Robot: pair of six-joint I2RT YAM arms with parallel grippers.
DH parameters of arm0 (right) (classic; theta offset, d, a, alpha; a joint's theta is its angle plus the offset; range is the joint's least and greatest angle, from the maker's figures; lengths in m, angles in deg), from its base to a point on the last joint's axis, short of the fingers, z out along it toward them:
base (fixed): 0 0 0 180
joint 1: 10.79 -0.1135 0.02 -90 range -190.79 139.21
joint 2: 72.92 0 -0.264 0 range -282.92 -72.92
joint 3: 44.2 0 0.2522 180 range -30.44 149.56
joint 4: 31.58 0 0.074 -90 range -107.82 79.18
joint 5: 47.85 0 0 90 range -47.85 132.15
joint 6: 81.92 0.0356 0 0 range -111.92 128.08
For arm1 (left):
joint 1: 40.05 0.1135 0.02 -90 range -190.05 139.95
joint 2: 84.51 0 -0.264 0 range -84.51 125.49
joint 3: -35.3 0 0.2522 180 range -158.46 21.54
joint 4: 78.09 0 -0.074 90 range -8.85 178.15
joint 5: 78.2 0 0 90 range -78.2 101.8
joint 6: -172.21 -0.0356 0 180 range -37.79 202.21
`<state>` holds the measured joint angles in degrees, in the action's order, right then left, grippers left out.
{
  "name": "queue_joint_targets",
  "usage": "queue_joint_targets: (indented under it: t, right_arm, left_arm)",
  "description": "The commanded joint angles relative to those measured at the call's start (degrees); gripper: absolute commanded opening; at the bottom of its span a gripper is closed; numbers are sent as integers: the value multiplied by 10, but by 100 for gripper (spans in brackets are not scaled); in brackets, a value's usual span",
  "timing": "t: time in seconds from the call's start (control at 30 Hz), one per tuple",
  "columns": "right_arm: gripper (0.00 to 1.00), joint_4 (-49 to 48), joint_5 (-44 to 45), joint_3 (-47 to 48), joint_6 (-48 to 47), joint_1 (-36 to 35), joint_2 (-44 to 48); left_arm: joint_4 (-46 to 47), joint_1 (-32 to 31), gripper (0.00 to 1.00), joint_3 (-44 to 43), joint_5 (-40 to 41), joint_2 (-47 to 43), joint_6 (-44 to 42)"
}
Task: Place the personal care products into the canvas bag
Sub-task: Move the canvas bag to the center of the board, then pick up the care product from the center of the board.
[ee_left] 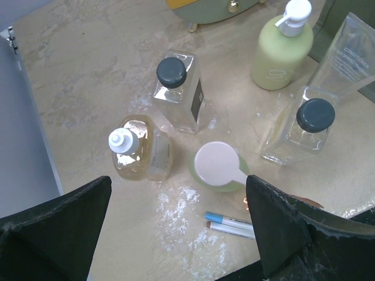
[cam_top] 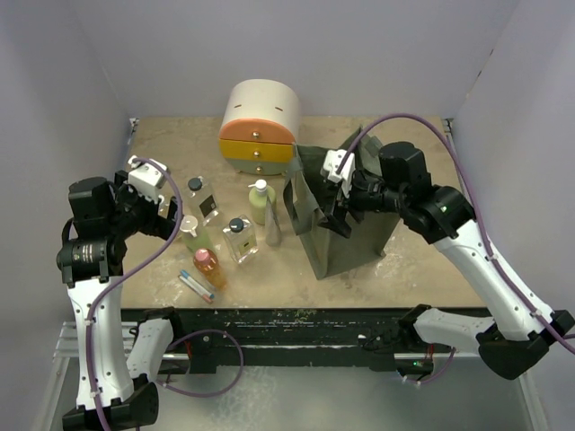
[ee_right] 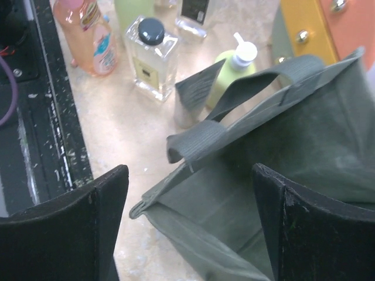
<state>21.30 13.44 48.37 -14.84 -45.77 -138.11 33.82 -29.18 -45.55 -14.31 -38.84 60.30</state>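
Observation:
The olive canvas bag (cam_top: 355, 235) stands open at centre right, and its strap and rim show in the right wrist view (ee_right: 304, 134). My right gripper (cam_top: 336, 214) (ee_right: 190, 225) hangs open over the bag's left rim, jaws on either side of a corner, holding nothing. Left of the bag stand two clear black-capped bottles (ee_left: 179, 88) (ee_left: 302, 126), a pale green pump bottle (ee_left: 280, 50), a green white-capped bottle (ee_left: 218, 167), a slim grey tube (cam_top: 272, 230) and an orange pink-capped bottle (cam_top: 208, 266). My left gripper (cam_top: 171, 212) (ee_left: 179, 234) is open above the table beside them.
A round cream, orange and yellow drawer unit (cam_top: 260, 126) sits at the back behind the bottles. An amber bottle with a white cap (ee_left: 140, 147) lies under my left gripper. Two thin pens (ee_left: 234, 225) lie near the front edge. Grey walls close in both sides.

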Motion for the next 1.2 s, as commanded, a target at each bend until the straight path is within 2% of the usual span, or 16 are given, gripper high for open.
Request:
queue_joint_targets:
  t: [0.0,0.23,0.43,0.77,1.17]
  right_arm:
    - [87,-31,40,56,-5,-2,9]
    - [90,-16,48,115,-13,-2,-10]
    - [92,-4,55,140,-3,-2,-11]
    - [94,22,70,125,-21,-1,-3]
    - [96,-19,0,213,-21,-4,-91]
  left_arm:
    - [40,5,99,-4,27,0,15]
    - [13,6,99,-32,70,47,9]
    - [19,5,99,-46,52,81,3]
    - [37,5,99,-90,30,165,-2]
    - [32,5,99,-87,34,174,-15]
